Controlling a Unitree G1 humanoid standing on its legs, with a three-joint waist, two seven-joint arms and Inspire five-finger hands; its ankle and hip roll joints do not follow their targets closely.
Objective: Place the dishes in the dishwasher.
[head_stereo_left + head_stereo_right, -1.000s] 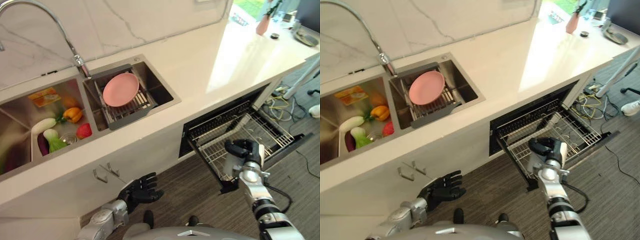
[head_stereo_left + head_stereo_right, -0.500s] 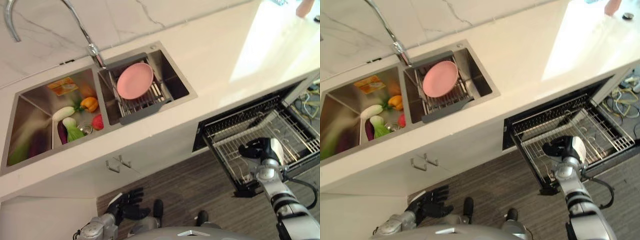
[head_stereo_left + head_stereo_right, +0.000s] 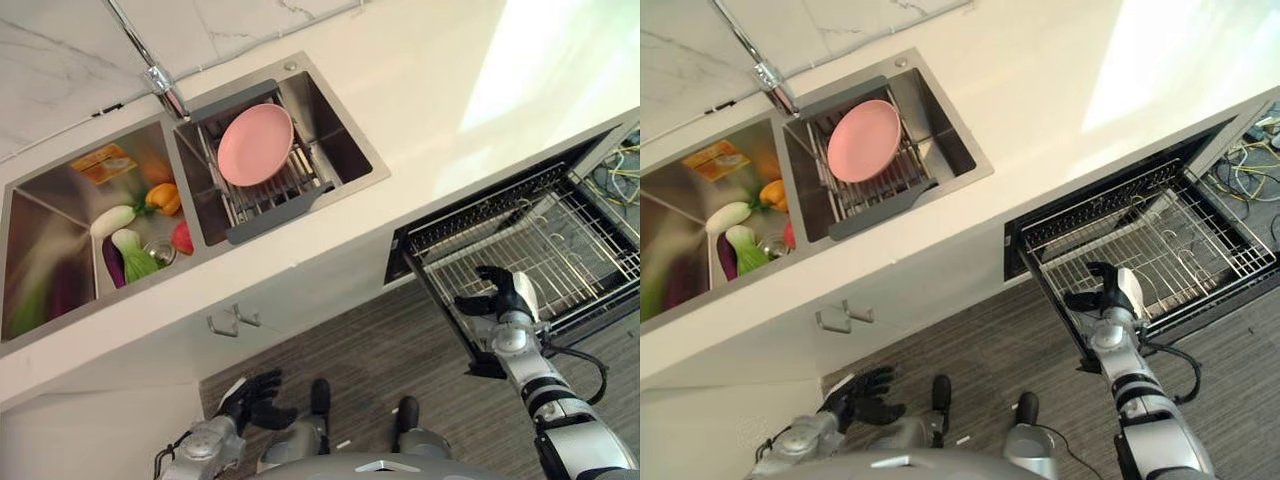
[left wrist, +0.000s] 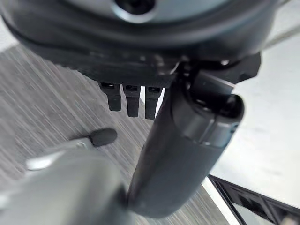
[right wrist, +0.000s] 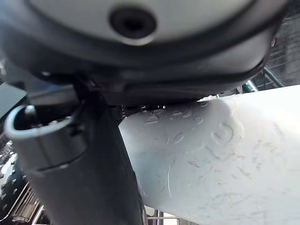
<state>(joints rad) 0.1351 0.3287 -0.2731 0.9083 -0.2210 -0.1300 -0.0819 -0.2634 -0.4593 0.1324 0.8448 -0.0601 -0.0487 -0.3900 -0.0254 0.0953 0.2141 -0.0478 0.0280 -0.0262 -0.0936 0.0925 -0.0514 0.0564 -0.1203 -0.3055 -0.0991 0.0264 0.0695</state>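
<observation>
A pink plate (image 3: 255, 145) leans in the dark drying rack (image 3: 270, 205) inside the right sink basin. Below the counter the dishwasher's wire rack (image 3: 560, 235) is pulled out. My right hand (image 3: 493, 297) hovers over that rack's front left corner, opening around a white dish (image 3: 527, 297) whose edge shows behind the hand. In the right wrist view the wet white dish (image 5: 211, 159) lies close against the hand, beside the thumb (image 5: 70, 164). Low near the floor, my left hand (image 3: 255, 400) hangs open and holds nothing.
The left basin (image 3: 50, 250) holds vegetables (image 3: 135, 255): a white radish, an orange pepper, a purple eggplant. A tap (image 3: 150, 65) rises behind the sinks. Cupboard handles (image 3: 232, 320) stick out under the counter (image 3: 430, 110). Cables lie on the floor at right.
The camera has swung, shifting the whole scene. My right hand with the white dish has sunk slightly toward the rack and its fingers spread wide. The left hand stays low.
</observation>
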